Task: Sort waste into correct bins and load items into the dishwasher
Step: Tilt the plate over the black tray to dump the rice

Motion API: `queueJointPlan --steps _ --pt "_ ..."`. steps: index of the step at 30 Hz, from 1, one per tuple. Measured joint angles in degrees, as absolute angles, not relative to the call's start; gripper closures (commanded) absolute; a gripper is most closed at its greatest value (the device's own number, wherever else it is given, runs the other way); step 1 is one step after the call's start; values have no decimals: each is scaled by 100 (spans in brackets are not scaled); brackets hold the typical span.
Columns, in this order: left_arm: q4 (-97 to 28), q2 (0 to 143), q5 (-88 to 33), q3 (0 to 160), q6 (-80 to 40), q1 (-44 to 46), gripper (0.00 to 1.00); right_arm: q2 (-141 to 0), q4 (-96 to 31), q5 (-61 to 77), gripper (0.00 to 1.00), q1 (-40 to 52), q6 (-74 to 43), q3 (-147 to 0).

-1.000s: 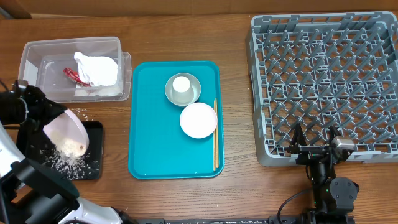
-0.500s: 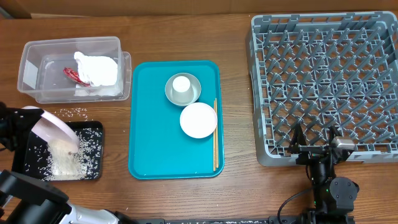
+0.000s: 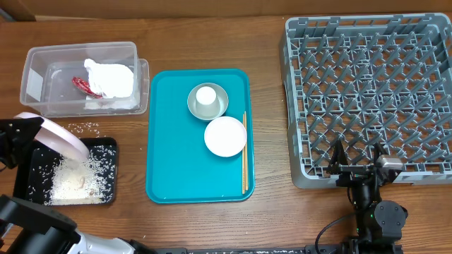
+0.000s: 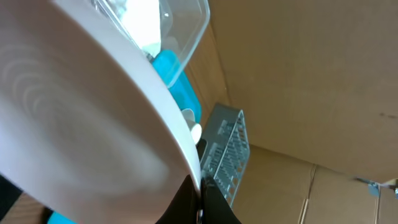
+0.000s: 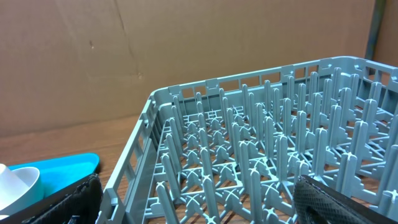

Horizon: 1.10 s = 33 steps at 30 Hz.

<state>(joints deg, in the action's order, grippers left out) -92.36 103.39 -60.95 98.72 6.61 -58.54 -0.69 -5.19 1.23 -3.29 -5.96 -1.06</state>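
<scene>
At the left edge of the overhead view, the left gripper (image 3: 27, 131) is clamped on the rim of the large white plate (image 3: 62, 138). The plate is tipped steeply over the black tray (image 3: 107, 147). A heap of rice (image 3: 70, 185) lies in that tray, and a few grains are on the table (image 3: 268, 212) just above it. In the upper left, the clear tub (image 3: 42, 77) holds the crumpled napkin (image 3: 111, 77) and the red wrapper (image 3: 85, 86). In the centre of the frame, the teal tray (image 3: 169, 148) carries four things:

- the metal bowl (image 3: 219, 107)
- the white cup (image 3: 205, 95), standing in the bowl
- the smaller white dish (image 3: 225, 136)
- the chopsticks (image 3: 244, 155), at the dish's right edge

The right gripper (image 3: 357, 156) sits at the lower edge of the dish rack (image 3: 371, 77), with its jaws spread wide and holding nothing.
</scene>
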Motion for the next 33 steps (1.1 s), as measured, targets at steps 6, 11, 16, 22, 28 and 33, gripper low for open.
queueJointPlan --steps 6,11,16,22,28,33 --pt "-9004 10339 -6110 9872 746 -5854 96 -69 -519 123 0 -329 -596 -106" --pt "-9126 10346 -6123 9872 753 -5854 96 -69 -517 123 0 -329 -593 -106" --pt "-9008 10353 -6152 9865 794 -5854 96 -69 -519 126 0 -329 -596 -106" --pt "-9500 10372 -6152 9861 923 -5859 96 -67 -515 126 0 -329 -596 -106" --pt "-9666 10348 -5743 9760 784 -5780 96 -69 -517 123 0 -329 -596 -106" --pt "-9664 10092 -5529 9710 725 -5384 96 -69 -515 123 0 -329 -598 -106"
